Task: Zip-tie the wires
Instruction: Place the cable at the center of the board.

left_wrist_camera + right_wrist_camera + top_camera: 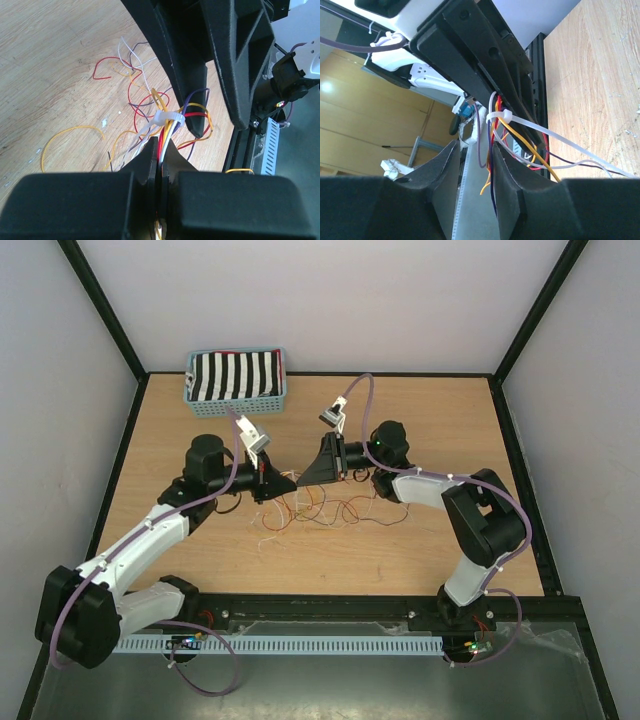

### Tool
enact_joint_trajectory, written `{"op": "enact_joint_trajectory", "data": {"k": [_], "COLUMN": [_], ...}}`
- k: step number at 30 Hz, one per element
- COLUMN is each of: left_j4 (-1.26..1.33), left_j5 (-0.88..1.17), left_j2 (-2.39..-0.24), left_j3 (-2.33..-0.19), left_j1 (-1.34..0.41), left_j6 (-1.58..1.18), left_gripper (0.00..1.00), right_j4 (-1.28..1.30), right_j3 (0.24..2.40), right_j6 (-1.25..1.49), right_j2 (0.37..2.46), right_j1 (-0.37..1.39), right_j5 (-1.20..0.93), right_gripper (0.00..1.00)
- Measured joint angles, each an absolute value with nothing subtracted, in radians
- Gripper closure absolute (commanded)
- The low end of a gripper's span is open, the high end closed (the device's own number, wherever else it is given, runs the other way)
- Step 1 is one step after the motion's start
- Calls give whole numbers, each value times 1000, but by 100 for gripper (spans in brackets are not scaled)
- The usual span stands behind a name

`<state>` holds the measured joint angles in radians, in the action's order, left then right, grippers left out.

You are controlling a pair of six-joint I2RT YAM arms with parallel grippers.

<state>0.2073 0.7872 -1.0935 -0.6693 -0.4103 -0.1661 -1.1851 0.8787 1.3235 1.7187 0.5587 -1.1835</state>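
Note:
The wires [325,510] are thin orange, red, purple and white strands, mostly sprawled on the wooden table between the arms. My left gripper [161,142] is shut on a gathered bunch of them. A white zip tie [169,118] loops around that bunch just beyond its tips. In the top view the left gripper [288,483] and right gripper [303,478] meet tip to tip. My right gripper [476,145] stands open around strands hanging below the zip tie's head [501,116]. Those strands lie against its right finger. The tie's tail [570,145] trails to the right.
A blue basket [236,403] holding a black-and-white striped cloth stands at the back left of the table. Loose wire ends [70,135] lie spread on the wood. A black rail [330,605] runs along the near edge.

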Motion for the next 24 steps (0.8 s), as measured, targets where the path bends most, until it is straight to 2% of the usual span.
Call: {"op": "enact_joint_trajectory", "data": {"k": [2, 5, 7, 11, 18, 21, 24], "left_j4": [212, 216, 218, 212, 163, 139, 127], "left_j5": [788, 786, 781, 753, 751, 751, 751], "left_j2": [-1095, -1095, -1095, -1079, -1037, -1037, -1037], "left_j3": [-669, -669, -669, -660, -657, -657, -658], "left_j1": [-412, -414, -414, -406, -353, -341, -334], "left_j6": [-167, -168, -169, -170, -196, -208, -218], "left_gripper": [100, 100, 100, 100, 100, 100, 100], "right_j4": [-1163, -1113, -1056, -844, -317, -221, -205], "right_j3": [879, 879, 885, 954, 1148, 1137, 1097], "right_j6": [1300, 1251, 1206, 1047, 577, 449, 360], "right_j2": [1719, 1719, 1719, 1718, 1651, 1569, 1503], "right_j1": [559, 559, 559, 559, 559, 559, 559], "right_j5": [-1186, -1188, -1187, -1174, -1022, -948, -885], "right_gripper": [60, 70, 69, 52, 38, 32, 18]}}
